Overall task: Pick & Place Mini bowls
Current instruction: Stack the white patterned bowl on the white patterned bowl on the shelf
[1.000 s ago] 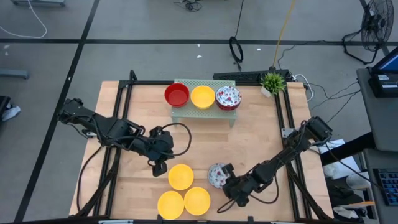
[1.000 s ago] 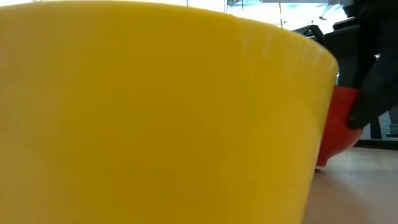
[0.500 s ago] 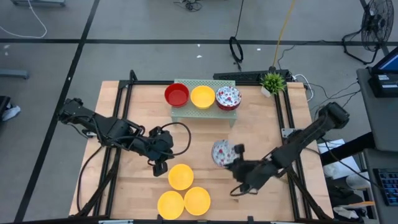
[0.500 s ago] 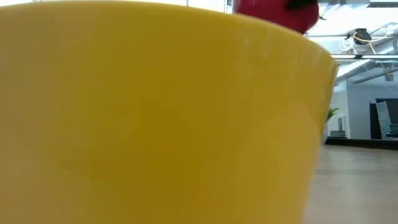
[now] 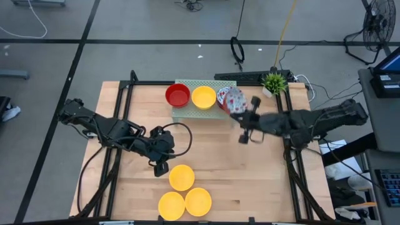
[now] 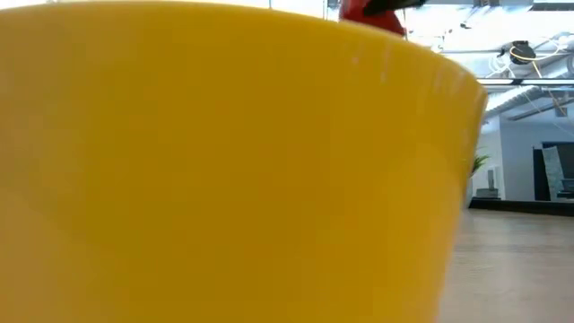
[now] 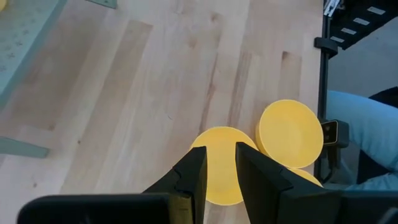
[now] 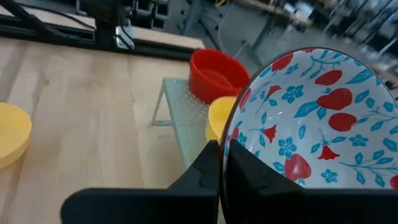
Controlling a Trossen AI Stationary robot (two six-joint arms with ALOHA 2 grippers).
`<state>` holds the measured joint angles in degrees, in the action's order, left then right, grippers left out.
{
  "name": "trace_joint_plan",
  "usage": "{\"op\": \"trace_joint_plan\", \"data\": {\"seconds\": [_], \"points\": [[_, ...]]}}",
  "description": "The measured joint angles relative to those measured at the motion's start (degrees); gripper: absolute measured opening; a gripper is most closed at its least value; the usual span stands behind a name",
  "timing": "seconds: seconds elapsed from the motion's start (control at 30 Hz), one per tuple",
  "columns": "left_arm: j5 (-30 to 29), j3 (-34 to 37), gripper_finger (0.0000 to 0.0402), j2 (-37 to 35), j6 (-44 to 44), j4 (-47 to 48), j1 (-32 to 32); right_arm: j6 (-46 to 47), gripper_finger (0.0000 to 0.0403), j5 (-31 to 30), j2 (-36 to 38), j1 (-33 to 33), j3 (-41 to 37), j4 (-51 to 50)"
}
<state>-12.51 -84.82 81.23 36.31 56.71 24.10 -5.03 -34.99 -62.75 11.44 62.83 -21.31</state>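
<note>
A plain yellow round mini bowl point(image 6: 233, 170) is filling nearly the whole low view, hiding the table behind it. Above its rim, a red shape point(image 6: 363, 9), possibly another bowl, is being cut off by the top edge.

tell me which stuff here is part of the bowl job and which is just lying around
Part of the job:
- floral bowl pinched by the right end effector, over the rack
- red bowl, yellow bowl and another floral bowl on the green mesh rack
- three yellow bowls near the left end effector

Just lying about:
- small potted plant
- coiled cables on the floor
</note>
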Motion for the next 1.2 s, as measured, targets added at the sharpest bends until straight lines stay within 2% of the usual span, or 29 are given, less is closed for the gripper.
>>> {"op": "trace_joint_plan", "data": {"seconds": [0.2, 0.47, 0.7, 1.2], "points": [[-0.68, 0.00, 0.0088, 0.00, -0.13, 0.00, -0.02, -0.06, 0.0001, 9.13, -0.84, -11.53, 0.00, -0.24], [-0.89, 0.00, 0.0088, 0.00, -1.92, 0.00, -0.02, 1.85, 0.0000, 16.82, -4.10, -20.64, 2.43, -4.96], [-1.14, 0.00, 0.0088, 0.00, -2.36, 0.00, -0.02, 2.01, 0.0001, 17.25, -6.23, -22.01, 4.73, -8.82], [-1.16, 0.00, 0.0088, 0.00, -4.35, 0.02, -0.07, 2.01, 0.0007, 18.86, -7.86, -22.03, 4.92, -9.87]]}}
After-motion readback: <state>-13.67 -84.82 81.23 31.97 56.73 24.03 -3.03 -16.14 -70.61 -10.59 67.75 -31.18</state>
